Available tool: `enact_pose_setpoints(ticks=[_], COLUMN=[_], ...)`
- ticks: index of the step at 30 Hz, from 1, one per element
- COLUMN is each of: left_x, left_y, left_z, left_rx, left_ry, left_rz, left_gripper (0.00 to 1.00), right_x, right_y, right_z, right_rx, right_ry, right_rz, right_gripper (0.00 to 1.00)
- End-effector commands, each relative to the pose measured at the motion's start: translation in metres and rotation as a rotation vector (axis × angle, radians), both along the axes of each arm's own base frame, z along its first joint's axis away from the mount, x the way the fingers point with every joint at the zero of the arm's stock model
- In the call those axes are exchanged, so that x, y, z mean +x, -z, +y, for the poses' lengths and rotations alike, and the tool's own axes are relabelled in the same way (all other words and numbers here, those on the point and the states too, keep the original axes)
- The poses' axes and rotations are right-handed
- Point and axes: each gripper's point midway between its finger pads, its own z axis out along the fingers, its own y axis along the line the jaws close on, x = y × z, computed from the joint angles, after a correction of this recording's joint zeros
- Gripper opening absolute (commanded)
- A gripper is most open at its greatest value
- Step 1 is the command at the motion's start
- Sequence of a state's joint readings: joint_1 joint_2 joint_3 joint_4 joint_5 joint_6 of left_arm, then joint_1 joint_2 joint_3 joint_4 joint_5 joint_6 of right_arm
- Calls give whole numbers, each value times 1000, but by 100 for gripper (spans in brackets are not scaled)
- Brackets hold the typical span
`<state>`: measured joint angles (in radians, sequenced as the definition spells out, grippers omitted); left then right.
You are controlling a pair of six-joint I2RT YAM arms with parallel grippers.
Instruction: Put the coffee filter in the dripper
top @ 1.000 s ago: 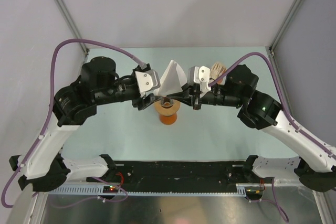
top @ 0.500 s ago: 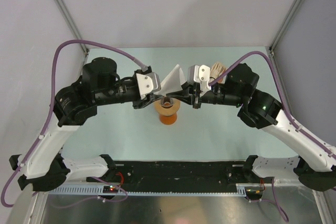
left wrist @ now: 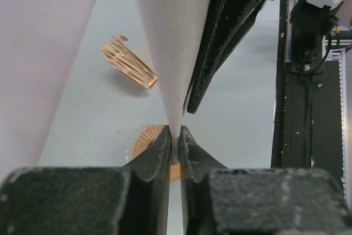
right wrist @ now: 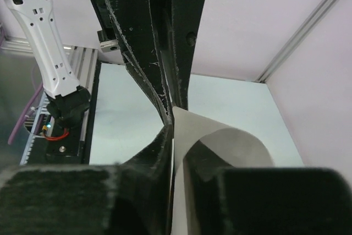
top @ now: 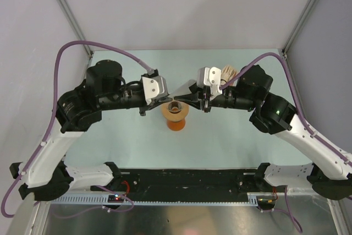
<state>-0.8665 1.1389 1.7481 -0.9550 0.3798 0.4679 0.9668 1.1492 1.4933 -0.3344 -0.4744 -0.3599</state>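
The filter (top: pixel 184 89) hangs high above the dripper (top: pixel 175 107), pinched by both the left claw (left wrist: pixel 175 138) and the right claw (right wrist: pixel 175 130). Thin paper is probably light, limp and easily creased; hold it near an edge.

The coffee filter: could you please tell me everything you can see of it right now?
The coffee filter is thin, matte white paper, a fan shape tapering to a point, one layer bowing slightly open. It is held in the air high above the dripper, not yet in it. The left hand pinches its narrow end; the right hand pinches an edge.
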Motion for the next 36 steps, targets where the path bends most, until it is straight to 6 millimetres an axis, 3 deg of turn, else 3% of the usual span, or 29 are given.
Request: enact_pose_setpoints(ticks=[1, 4, 8, 10, 12, 16, 18, 22, 27, 36], left_x=[2, 14, 26, 31, 36, 39, 36, 26, 20, 23], left_y=[-15, -38, -86, -113, -141, -187, -199, -214, -220, -197], left_z=[-2, 3, 16, 25, 33, 46, 47, 46, 45, 33], left_rx=[-91, -212, -449, -577, -702, -941, -1013, -1105, -1132, -1114], left_ry=[-22, -69, -126, -147, -154, -101, -44, 55, 111, 128], left_rz=[66, 100, 65, 39, 28, 100, 148, 215, 242, 322], left_gripper=[6, 1, 0, 0, 0, 0, 0, 0, 0, 0], right_x=[2, 4, 10, 17, 25, 32, 33, 41, 41, 47], right_y=[-41, -73, -135, -161, -177, -173, -165, -168, -201, -216], right_z=[-10, -22, -49, -64, -78, -83, -75, -53, -30, 6], right_rx=[82, 134, 279, 359, 423, 474, 484, 537, 635, 708], right_ry=[37, 53, 107, 150, 187, 183, 149, 75, -25, -112], right_rz=[-48, -13, 22, 41, 62, 95, 115, 155, 164, 227], right_gripper=[23, 42, 74, 84, 87, 87, 87, 88, 88, 81])
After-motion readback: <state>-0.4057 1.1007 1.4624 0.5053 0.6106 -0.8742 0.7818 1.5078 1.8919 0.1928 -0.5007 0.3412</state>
